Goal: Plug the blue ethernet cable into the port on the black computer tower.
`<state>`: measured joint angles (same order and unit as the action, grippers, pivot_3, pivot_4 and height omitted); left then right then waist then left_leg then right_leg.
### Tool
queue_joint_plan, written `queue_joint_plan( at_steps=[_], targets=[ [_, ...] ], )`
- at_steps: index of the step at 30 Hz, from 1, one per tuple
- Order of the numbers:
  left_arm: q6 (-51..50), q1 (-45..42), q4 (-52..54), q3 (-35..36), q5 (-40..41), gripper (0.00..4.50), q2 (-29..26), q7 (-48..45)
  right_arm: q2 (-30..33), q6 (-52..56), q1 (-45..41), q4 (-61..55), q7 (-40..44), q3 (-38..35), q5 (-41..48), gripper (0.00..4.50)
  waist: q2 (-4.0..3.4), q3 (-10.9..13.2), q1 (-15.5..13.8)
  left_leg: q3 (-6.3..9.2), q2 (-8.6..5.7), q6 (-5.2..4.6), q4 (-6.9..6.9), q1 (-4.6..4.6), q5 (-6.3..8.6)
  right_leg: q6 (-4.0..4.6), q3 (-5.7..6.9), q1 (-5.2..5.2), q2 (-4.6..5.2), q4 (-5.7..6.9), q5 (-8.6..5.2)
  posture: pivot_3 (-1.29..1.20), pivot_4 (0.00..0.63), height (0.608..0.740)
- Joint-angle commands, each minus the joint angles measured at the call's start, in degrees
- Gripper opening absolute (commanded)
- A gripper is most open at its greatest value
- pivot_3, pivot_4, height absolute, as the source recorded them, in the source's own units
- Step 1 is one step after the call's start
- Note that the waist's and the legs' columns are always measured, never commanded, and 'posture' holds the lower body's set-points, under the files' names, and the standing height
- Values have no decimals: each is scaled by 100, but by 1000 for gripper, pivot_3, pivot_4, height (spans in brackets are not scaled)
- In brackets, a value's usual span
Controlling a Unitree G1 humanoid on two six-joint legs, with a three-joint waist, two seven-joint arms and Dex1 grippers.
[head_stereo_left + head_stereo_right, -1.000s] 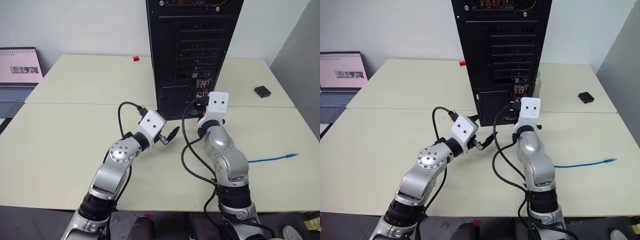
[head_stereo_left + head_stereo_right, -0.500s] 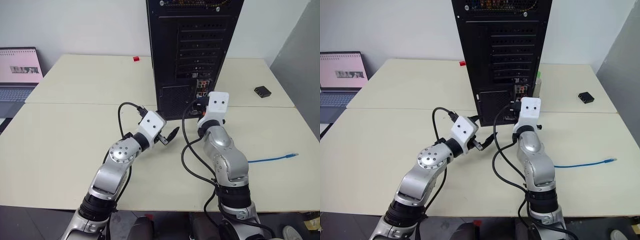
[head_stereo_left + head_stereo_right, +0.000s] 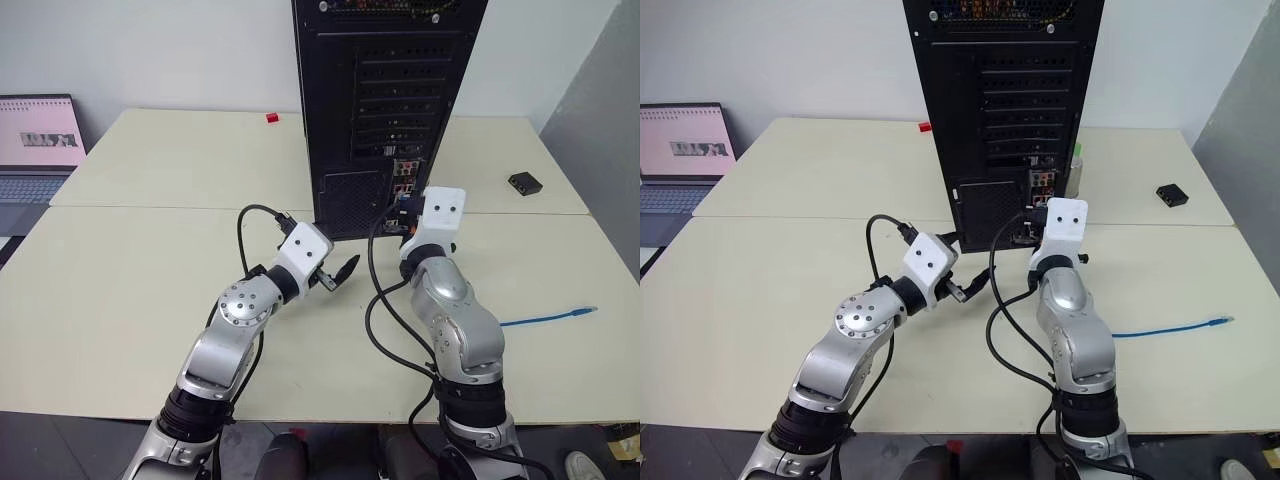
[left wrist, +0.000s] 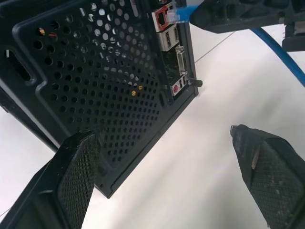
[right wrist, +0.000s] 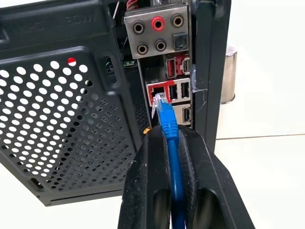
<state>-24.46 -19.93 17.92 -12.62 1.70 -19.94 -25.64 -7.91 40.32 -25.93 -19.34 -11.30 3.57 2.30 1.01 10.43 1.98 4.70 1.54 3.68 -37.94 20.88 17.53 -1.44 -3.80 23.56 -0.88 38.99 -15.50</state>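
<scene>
The black computer tower point(image 3: 385, 100) stands at the table's middle with its rear face toward me. My right gripper point(image 5: 170, 133) is shut on the blue ethernet cable point(image 5: 167, 121) just behind its clear plug. It holds the plug level at the mouth of the red-rimmed port point(image 5: 155, 89), low in the connector strip. I cannot tell whether the plug is inside. The cable's free end point(image 3: 550, 318) lies on the table at the right. My left gripper point(image 4: 167, 138) hangs open and empty beside the tower's lower vent grille point(image 4: 100, 86), apart from it.
A laptop point(image 3: 40, 140) sits at the far left, and a small black box point(image 3: 524, 182) lies at the back right. There is a small red object point(image 3: 271, 118) left of the tower and a silver can point(image 5: 228, 74) behind it. Black arm cables point(image 3: 385, 300) loop between the arms.
My right elbow has shifted slightly to the right. My right gripper has also shifted slightly to the right; the left keeps its place, and both keep their states.
</scene>
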Motion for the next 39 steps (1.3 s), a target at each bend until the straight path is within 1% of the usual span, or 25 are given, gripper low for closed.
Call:
queue_joint_plan(
  at_steps=[1,13,29,39],
  targets=[
    [109,-61,139,38,-13,4474,34,-15,5,-216,-187,34,25,-5,-80,0,0,0,1,-1,0,0,0,0,0,0,-1,0,0,0,0,0,150,740],
    [122,-60,132,33,-23,4474,38,-15,27,-335,-328,185,125,-3,-151,0,0,0,1,0,0,0,0,1,0,0,-1,0,0,0,0,0,150,740],
    [114,-64,133,26,-17,4474,68,-2,75,-459,-248,346,134,-39,-219,0,0,0,1,0,0,0,1,1,0,0,-1,1,0,-1,0,0,150,740],
    [121,-70,116,23,-29,4474,89,18,97,-407,-451,503,166,5,-228,0,0,0,2,0,0,0,1,1,0,0,-1,1,0,-1,0,0,150,740]
  ],
)
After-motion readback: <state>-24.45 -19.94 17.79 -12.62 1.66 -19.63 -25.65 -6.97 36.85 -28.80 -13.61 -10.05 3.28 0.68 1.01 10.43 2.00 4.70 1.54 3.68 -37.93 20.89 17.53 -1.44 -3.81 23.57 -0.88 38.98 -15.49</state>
